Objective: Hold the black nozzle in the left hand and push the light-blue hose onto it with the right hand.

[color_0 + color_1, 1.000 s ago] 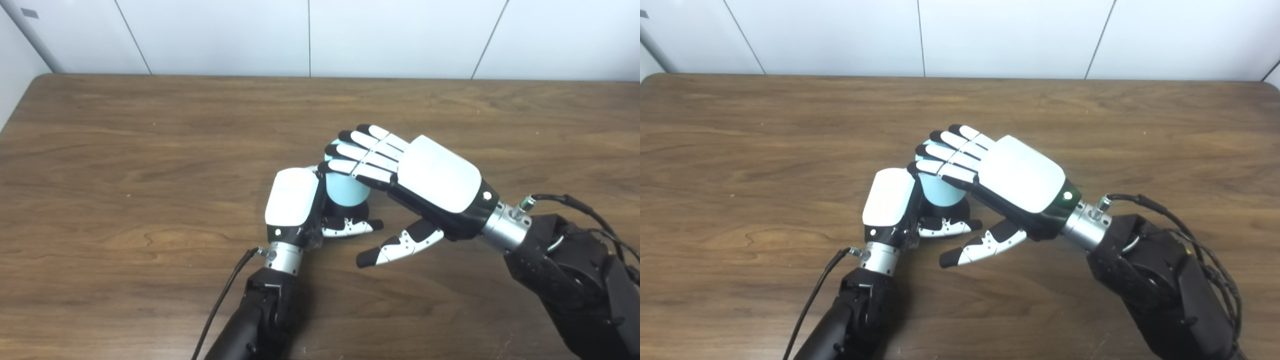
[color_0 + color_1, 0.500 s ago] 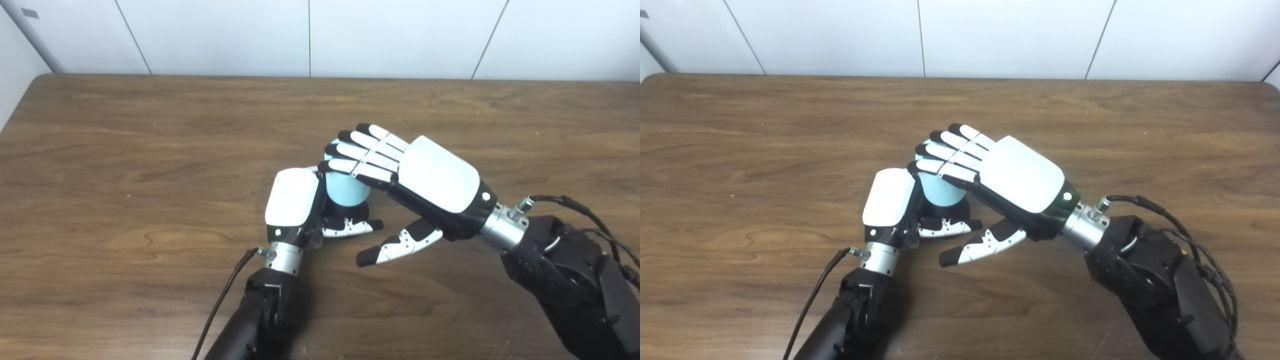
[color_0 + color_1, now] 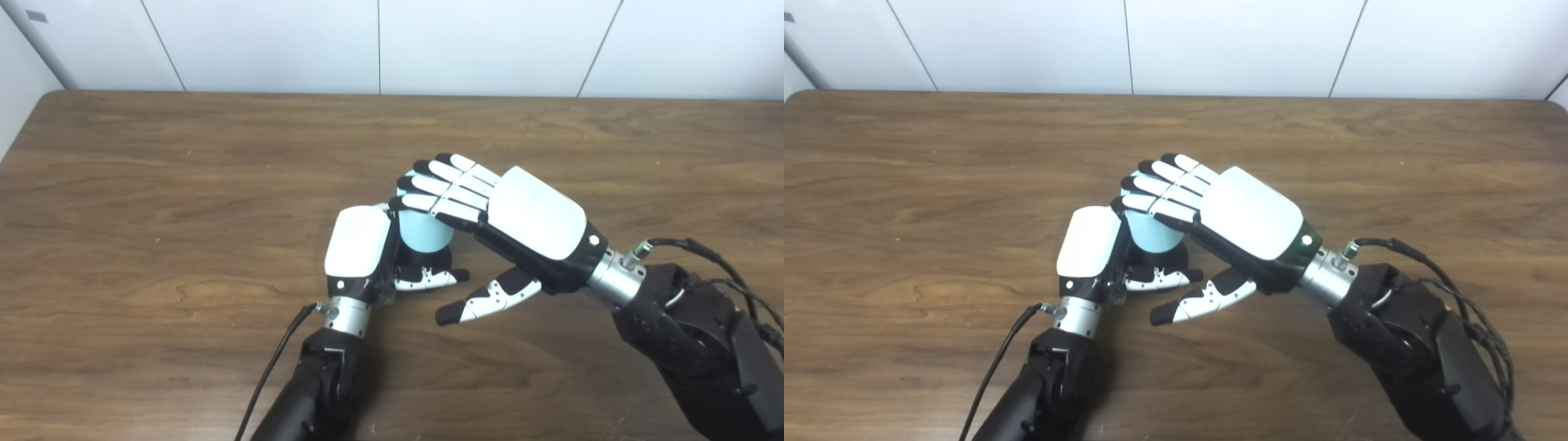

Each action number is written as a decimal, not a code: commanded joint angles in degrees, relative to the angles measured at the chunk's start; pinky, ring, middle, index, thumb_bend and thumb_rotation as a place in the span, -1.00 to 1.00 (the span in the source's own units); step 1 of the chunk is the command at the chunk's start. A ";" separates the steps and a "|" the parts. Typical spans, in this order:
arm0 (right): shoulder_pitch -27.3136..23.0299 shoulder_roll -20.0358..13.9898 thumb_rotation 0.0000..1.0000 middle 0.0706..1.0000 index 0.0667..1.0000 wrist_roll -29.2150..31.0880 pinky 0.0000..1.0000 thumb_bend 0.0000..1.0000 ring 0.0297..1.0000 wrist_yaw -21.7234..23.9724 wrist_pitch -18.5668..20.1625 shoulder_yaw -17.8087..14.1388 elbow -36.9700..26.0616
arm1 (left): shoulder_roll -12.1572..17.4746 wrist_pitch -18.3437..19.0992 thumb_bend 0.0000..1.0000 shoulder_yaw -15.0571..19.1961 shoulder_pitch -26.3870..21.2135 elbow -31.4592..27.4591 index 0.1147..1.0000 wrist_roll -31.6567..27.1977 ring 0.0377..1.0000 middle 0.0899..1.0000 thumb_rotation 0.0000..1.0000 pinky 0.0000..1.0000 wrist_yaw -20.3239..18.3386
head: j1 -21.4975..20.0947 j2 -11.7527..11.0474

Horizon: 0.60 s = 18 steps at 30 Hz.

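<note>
The left hand [image 3: 358,242] stands near the middle of the wooden table [image 3: 153,202], its back turned to the cameras and its fingers wrapped around something at its inner side. What shows there is a dark base, presumably the black nozzle [image 3: 429,256], with the hand's thumb lying across the front of it; so little of the nozzle is visible that its shape cannot be made out.

The light-blue hose [image 3: 422,233] rises straight out of that dark base as a short, thick cylinder, its long axis roughly upright and leaning a little away from the cameras. It sits just beside the left palm, touching it.

The right hand [image 3: 520,223] reaches in from the right, palm down. Its fingers [image 3: 438,193] lie flat and nearly straight over the top end of the hose, resting on it rather than curling around it. Its thumb hangs free below, touching nothing. So the right hand is open, pressing and not gripping.

The coming push turns on this: the hose lies directly under the right fingers, with the nozzle beneath it along the same axis, so force should go straight down that axis. Pressed off-line, the hose could tip toward the left palm. How far it is already seated cannot be told.
</note>
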 commanded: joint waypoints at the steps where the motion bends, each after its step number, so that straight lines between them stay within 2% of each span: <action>1: 2.73 -2.80 0.86 0.77 0.69 -1.43 0.88 0.11 0.85 6.00 1.22 2.01 3.33 | -0.45 0.89 0.05 -1.13 0.99 1.60 -0.18 1.71 0.00 -0.10 -1.00 -0.11 -0.85 | 0.14 0.30; 8: 2.95 -2.66 0.84 0.75 0.68 -1.20 0.80 0.11 0.81 5.53 1.26 2.42 4.22 | -0.45 1.15 0.05 -1.07 0.91 1.55 -0.17 1.84 0.00 -0.11 -1.00 -0.11 -1.06 | 0.18 0.43; 18: 3.43 -2.88 0.75 0.74 0.66 -0.72 0.81 0.09 0.79 3.80 0.55 2.99 5.30 | -0.32 1.23 0.04 -1.28 0.74 1.70 -0.19 2.25 -0.02 -0.08 -1.00 -0.12 -1.10 | 0.13 0.51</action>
